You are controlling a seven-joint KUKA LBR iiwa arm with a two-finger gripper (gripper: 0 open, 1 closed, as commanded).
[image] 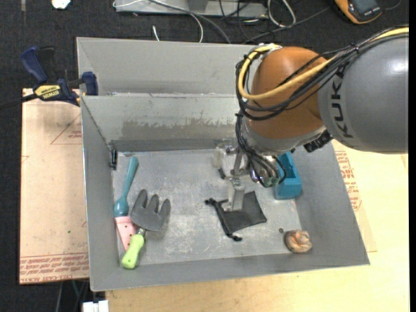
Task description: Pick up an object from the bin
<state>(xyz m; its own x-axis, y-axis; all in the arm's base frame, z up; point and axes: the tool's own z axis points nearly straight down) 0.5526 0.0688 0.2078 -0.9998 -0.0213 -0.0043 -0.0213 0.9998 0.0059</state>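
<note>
Black sheet (pixel 246 217) lies in the middle of the bin (pixel 188 174). From left: a teal brush (pixel 127 184), a grey fork (pixel 151 213), then the gripper (pixel 236 197) over the sheet, its opening I cannot tell, then a blue block (pixel 289 181).

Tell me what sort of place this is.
Probably a robotics lab: a KUKA arm reaches into a grey metal bin, with cables strewn behind it.

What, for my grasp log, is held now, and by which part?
Cannot tell: the gripper is at the upper edge of the black flat piece.
</note>
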